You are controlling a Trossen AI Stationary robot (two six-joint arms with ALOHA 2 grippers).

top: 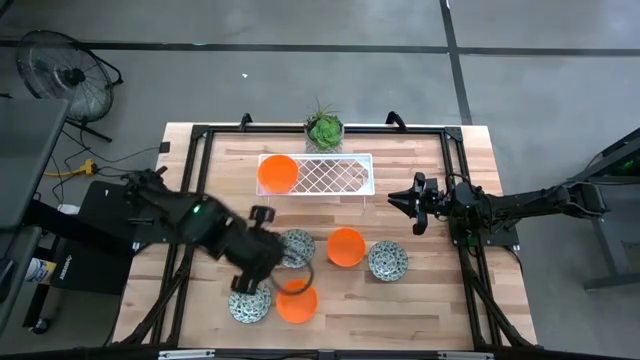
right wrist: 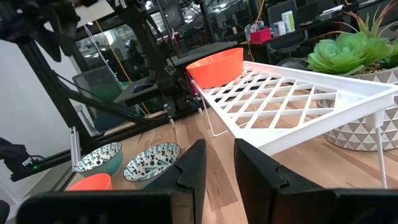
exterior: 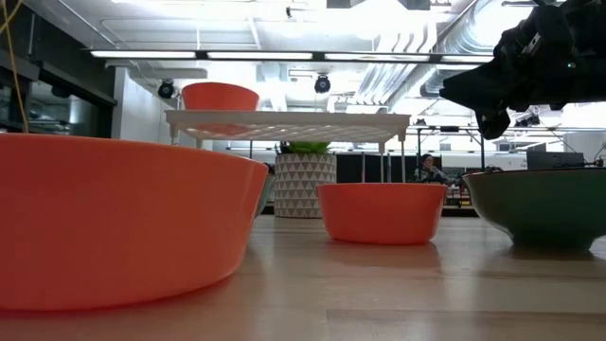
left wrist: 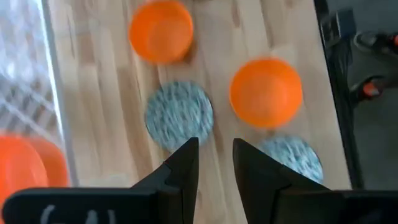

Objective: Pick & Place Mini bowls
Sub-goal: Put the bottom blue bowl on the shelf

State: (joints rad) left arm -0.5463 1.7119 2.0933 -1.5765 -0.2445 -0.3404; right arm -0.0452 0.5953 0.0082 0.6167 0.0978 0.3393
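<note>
Five mini bowls sit on the wooden table: speckled ones [top: 295, 247], [top: 387, 261], [top: 249, 303] and orange ones [top: 346, 247], [top: 297, 302]. A further orange bowl [top: 277, 173] stands on the left end of the white wire rack [top: 330, 176]. My left gripper [top: 283, 268] hangs above the near-left group of bowls, pointing steeply down. Its fingers [left wrist: 216, 146] are narrowly open with nothing between them. Below it in its wrist view are speckled bowls [left wrist: 179, 115] and orange bowls [left wrist: 266, 92]. My right gripper [top: 395, 200] waits level at the right, narrowly open [right wrist: 219, 152] and empty.
A potted green plant [top: 324, 130] stands behind the rack at the table's far edge. A black frame [top: 455, 190] runs along the table's sides. Bare wood lies under the rack's right part and between the rack and the bowls.
</note>
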